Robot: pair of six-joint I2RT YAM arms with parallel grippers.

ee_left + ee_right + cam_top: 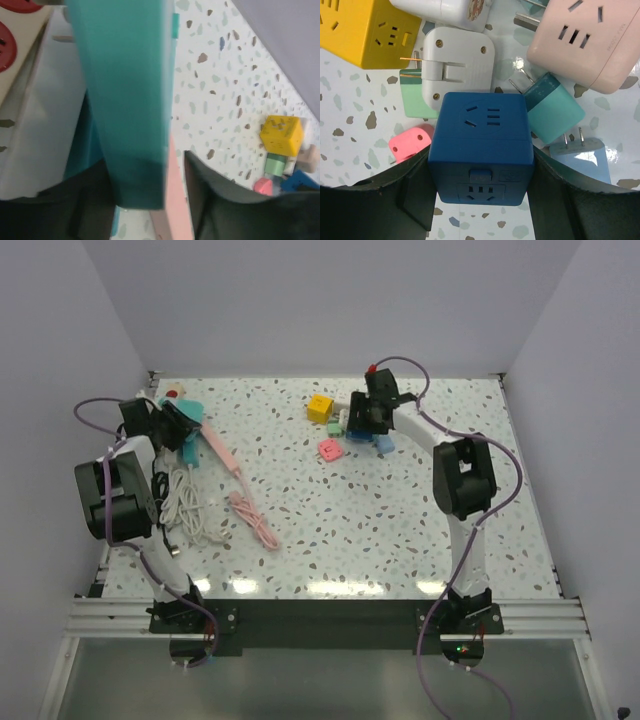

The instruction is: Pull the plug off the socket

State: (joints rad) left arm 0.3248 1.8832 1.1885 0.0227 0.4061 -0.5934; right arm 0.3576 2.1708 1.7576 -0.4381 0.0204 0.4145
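Note:
My right gripper (362, 425) (481, 165) is shut on a dark blue socket cube (481, 145), one finger pressed flat on each side. A white adapter (457, 60) with folded pins lies against the cube's far face; whether it is plugged in is hidden. A teal plug (552, 112) and a pale blue plug (582, 155) lie loose beside the cube. At the far left, my left gripper (178, 423) (145, 195) straddles a teal power strip (125, 100) and a pink strip (175, 200). Its grip is opening.
A yellow socket cube (320, 407) (365, 30) and a pink socket block (585, 40) crowd the blue cube. White cables (185, 505) and a pink cable (250, 515) are coiled near the left arm. Walls enclose the table on three sides.

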